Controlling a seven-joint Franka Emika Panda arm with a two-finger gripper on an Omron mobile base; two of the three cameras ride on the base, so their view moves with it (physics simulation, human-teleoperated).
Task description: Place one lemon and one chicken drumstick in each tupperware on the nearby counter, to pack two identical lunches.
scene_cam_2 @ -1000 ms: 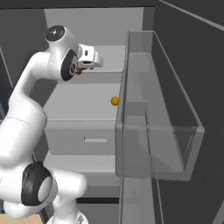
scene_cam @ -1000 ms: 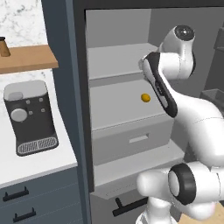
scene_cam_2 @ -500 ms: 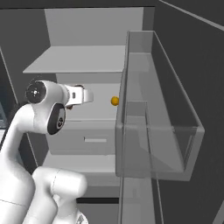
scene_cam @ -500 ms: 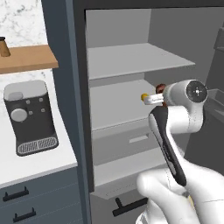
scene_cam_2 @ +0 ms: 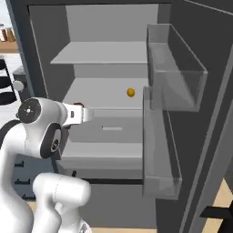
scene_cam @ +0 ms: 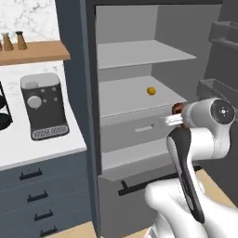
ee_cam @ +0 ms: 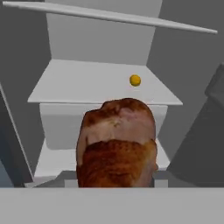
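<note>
My gripper [scene_cam: 172,116] hangs in front of the open fridge at drawer height, shut on a reddish-brown chicken drumstick [ee_cam: 117,144]. The meat's thick end bulges up and hides the fingertips in the hand view. From the base cameras the drumstick [scene_cam: 177,109] [scene_cam_2: 78,105] is a small brown patch at the hand [scene_cam_2: 84,113]. A yellow-orange lemon [scene_cam: 151,90] [scene_cam_2: 131,93] [ee_cam: 135,80] lies alone on the middle fridge shelf, beyond and above the gripper. The white counter [scene_cam: 28,148] runs to the left of the fridge. The tupperware is out of view.
A grey coffee machine [scene_cam: 44,111] stands on the counter under a wooden shelf [scene_cam: 32,51]. The fridge door [scene_cam_2: 200,150] stands open on the right with clear bins [scene_cam_2: 175,73] jutting inward. A closed fridge drawer [scene_cam: 135,130] lies below the lemon's shelf.
The arm has swung down from shelf height to in front of the drawer, with the drumstick still in its grip. The base cameras have shifted slightly. The lemon has stayed on its shelf.
</note>
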